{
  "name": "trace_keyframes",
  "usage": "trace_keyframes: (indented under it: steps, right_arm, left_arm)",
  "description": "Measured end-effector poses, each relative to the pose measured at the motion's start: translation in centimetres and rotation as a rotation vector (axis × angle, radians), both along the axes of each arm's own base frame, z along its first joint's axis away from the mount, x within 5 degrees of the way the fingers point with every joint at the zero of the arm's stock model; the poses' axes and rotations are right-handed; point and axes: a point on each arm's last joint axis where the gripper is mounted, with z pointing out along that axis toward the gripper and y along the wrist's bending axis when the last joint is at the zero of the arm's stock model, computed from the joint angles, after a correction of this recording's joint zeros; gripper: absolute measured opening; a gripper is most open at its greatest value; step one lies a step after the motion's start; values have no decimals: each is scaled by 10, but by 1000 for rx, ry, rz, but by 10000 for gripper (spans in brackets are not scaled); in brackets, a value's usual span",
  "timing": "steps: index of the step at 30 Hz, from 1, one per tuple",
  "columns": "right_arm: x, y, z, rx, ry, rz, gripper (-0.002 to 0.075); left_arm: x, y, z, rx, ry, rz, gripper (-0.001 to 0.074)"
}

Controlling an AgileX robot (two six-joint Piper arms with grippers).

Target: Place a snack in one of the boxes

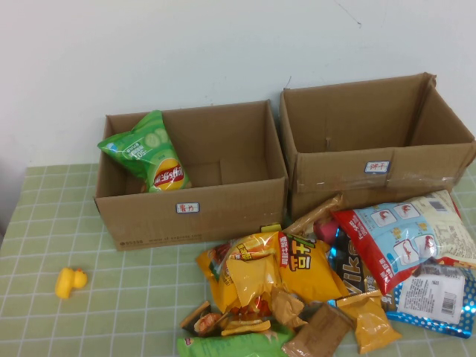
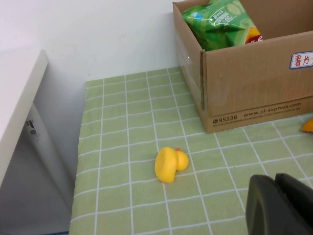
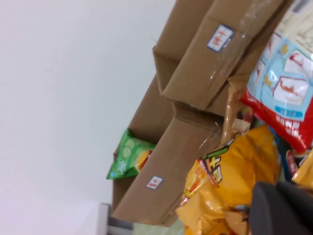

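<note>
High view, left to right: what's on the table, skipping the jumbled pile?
Small yellow rubber duck → left cardboard box holding the green chip bag → right cardboard box. Neither gripper shows here.

The left cardboard box [image 2: 254, 93] carries the print "95338" and "www.sf-express.com" low on its front wall.
</note>
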Motion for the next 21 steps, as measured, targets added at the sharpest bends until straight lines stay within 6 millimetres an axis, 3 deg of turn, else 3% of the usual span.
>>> trace_keyframes:
  steps: [5,8,10,14,21]
  right_arm:
    - [1,-1,2,-145,-68,25,-2]
    - [1,-1,9,-320,-153,51,-2]
    - [-2,-1,27,-473,-251,78,-2]
    - [-5,1,84,-841,-416,141,-2]
    - [31,-4,149,-1340,-339,330,-2]
  left_arm:
    - [0,0,0,0,0,0,-3]
    - [0,0,0,2,0,-1,-3]
    - [0,0,0,2,2,-1,-3]
    - [0,0,0,3,2,-1,-3]
    - [0,0,0,4,2,-1,-3]
